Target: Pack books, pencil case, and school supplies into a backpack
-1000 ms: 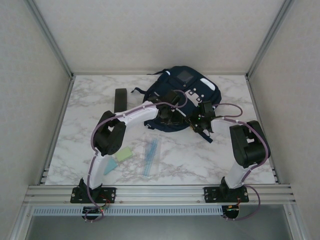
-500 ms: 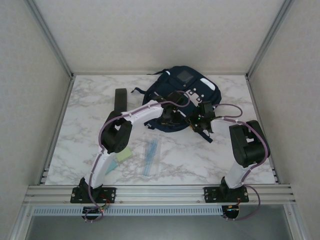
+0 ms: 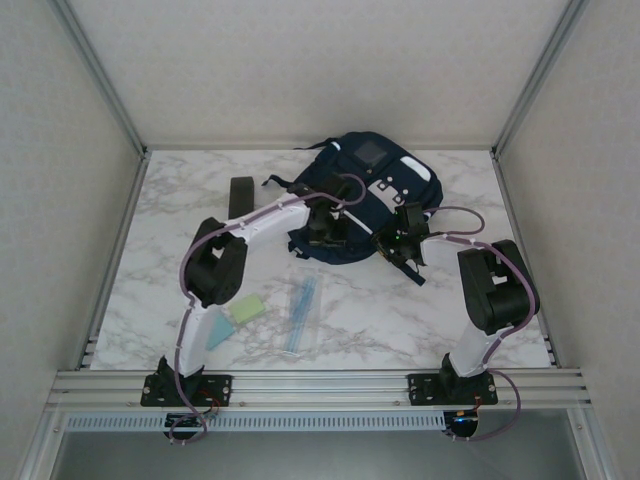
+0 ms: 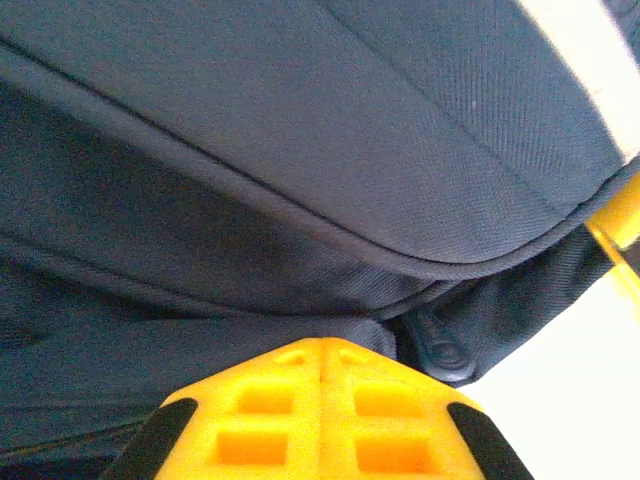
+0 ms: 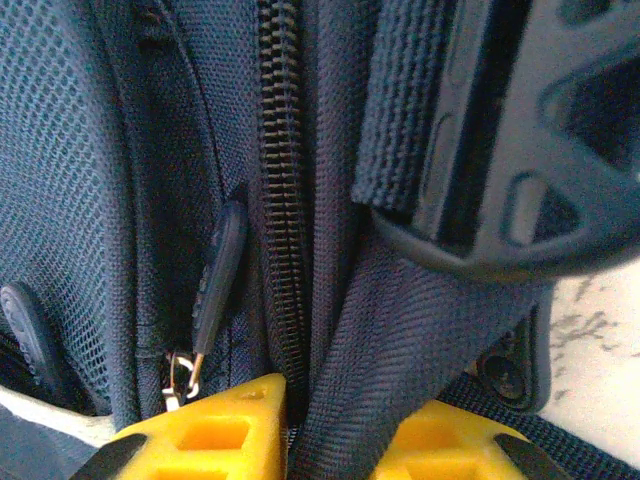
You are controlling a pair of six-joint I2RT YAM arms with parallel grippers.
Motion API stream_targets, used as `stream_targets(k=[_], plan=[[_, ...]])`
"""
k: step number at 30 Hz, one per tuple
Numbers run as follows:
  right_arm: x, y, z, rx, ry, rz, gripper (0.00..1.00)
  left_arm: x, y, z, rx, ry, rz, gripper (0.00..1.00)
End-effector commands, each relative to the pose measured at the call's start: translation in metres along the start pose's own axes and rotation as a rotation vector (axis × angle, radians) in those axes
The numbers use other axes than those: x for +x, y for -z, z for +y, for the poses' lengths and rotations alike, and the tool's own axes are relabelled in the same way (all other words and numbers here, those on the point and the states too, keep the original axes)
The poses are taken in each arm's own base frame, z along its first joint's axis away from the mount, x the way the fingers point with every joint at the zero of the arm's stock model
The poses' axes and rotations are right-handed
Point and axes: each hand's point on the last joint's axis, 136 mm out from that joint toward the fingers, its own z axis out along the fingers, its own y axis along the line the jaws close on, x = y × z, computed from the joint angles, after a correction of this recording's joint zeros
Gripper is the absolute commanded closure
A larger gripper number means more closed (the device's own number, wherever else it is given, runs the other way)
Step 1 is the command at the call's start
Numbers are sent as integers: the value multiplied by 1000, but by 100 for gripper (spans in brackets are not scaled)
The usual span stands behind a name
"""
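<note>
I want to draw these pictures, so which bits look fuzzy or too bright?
Left wrist view: the backpack weave looks sharp, but the lower right corner is washed out white. Right wrist view: the zipper is crisp, while the buckle near the lens is blurry. Top external view: soft, even light, nothing glaring.

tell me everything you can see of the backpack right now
The backpack is navy woven fabric with mesh panels. It lies flat at the far middle of the marble table. It has a grey square patch, white trim, a dark zip with a rubbery pull, webbing straps and a plastic buckle. The shut left tool sits against a seam fold. The right tool pinches a fabric fold beside the zip.
</note>
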Motion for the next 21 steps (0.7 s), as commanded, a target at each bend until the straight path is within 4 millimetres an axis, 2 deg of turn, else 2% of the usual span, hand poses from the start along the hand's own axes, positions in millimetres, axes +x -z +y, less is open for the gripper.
stream_targets(k=[1,2,7,13,21], plan=[[-9,3,-24,111,26,-45,79,7,23,-21,127,3,40,100],[-8,3,-21,102,34,-38,79,8,22,-26,147,12,47,100],[-6,3,-18,93,53,-19,78,10,23,-43,164,-31,29,75],[-5,3,-15,89,63,-6,76,19,9,-40,57,-153,57,60],[-5,3,-12,78,65,-3,75,15,-17,-21,-112,-271,76,57]])
